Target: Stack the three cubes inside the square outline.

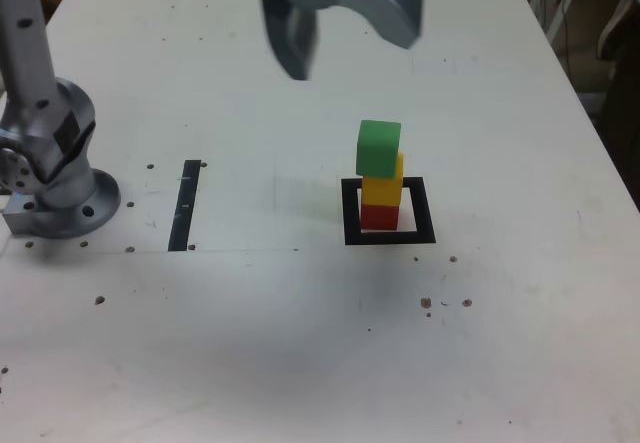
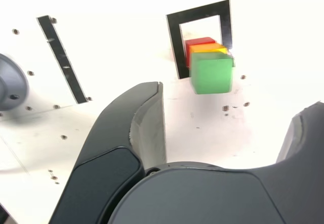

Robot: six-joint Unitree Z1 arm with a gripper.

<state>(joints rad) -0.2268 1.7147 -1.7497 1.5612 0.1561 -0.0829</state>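
Note:
Three cubes stand in one stack inside the square outline [image 1: 390, 236]: the red cube [image 1: 379, 216] at the bottom, the yellow cube [image 1: 383, 185] on it, and the green cube [image 1: 378, 148] on top, turned slightly askew. My gripper [image 1: 345, 48] hangs open above the stack, touching none of the cubes, with nothing between its fingers. In the wrist view the green cube [image 2: 211, 72] covers most of the yellow cube [image 2: 208, 49] and red cube [image 2: 199, 43], and the square outline [image 2: 174, 42] frames them beyond the open gripper [image 2: 228, 123].
A thin black strip [image 1: 185, 206] lies on the white table to the exterior view's left of the stack. The arm's grey base [image 1: 55, 178] stands at the far left. The table's right edge [image 1: 600, 153] runs well away from the stack's side.

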